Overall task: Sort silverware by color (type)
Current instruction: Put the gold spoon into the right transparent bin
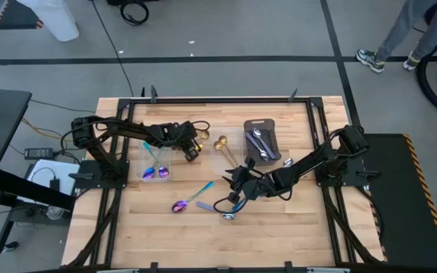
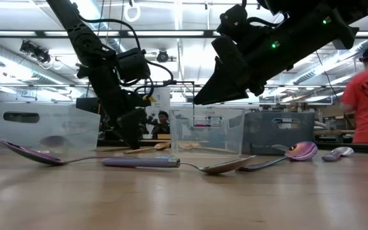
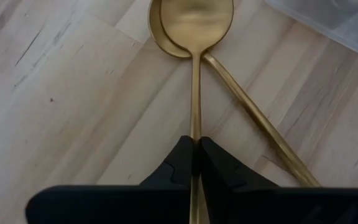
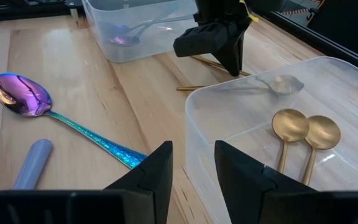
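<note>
Gold, brushed finish: the gold spoon (image 3: 194, 81) in hand. The left gripper (image 3: 196, 146) is closed on its thin handle, the fingers pinched together with the stem between them. The grip sits on the handle's near part.

- Long axis: the handle runs straight out ahead of the fingers, and the bowl is at the far end, hollow side up. The spoon lies flat on the wooden table (image 3: 61, 93), not yet lifted as far as can be judged.
- Second gold spoon (image 3: 260, 124): it lies beneath the first. The bowls are stacked and touching, and its handle splays off at an angle, clear of the fingers. A straight lift should part the two, though the nested bowls may drag.
- Destination, as judged: the clear container (image 4: 191, 118), which already holds two gold spoons (image 4: 291, 127). In the high view it lies on the right-arm side of the left gripper, toward the table's middle. The carry is therefore short and sideways — across the spoon's own axis rather than along it.
- Right gripper (image 4: 193, 168): it hovers just short of that same container with its fingers apart and nothing between them. It is nearer the loose iridescent spoon (image 4: 20, 96) than it is to the gold pair.
</note>
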`<state>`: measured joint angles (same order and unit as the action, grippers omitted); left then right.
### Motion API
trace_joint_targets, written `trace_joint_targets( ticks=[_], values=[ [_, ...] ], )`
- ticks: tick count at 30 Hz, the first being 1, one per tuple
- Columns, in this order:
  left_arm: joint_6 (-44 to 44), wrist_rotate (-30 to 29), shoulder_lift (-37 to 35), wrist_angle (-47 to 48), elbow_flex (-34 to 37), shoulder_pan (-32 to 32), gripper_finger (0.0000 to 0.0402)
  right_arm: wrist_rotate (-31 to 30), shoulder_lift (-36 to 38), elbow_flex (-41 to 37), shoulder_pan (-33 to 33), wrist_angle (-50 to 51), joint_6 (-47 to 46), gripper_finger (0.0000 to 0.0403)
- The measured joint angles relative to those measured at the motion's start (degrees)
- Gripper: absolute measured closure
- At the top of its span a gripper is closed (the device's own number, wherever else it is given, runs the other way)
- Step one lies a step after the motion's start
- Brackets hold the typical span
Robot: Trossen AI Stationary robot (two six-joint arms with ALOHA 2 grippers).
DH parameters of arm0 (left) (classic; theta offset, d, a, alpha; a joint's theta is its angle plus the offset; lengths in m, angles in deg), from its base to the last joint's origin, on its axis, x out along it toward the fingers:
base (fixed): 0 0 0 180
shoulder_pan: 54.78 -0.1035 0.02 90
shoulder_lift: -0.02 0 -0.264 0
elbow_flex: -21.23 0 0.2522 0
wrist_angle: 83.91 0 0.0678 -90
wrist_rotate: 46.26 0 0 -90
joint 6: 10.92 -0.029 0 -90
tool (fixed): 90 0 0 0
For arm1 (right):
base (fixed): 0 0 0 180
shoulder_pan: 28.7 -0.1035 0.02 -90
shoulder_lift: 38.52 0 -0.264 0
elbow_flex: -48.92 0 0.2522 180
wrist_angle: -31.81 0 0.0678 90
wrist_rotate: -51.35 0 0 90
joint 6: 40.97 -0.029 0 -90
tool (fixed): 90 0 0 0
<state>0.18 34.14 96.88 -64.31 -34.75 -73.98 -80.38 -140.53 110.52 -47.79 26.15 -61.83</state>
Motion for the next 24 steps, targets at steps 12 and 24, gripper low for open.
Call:
trace_joint_targets(
  ticks=[12,24],
  values=[
    [0.2,-1.6,-7.3,2.1,0.3,0.1,0.038,-0.1,0.0,0.0,0.0,0.0,0.0,0.0273],
    [-1.3,-3.6,-17.1,2.2,0.3,4.6,0.0377,-0.8,0.0,0.0,-0.4,-3.1,0.2,0.0273]
  ],
)
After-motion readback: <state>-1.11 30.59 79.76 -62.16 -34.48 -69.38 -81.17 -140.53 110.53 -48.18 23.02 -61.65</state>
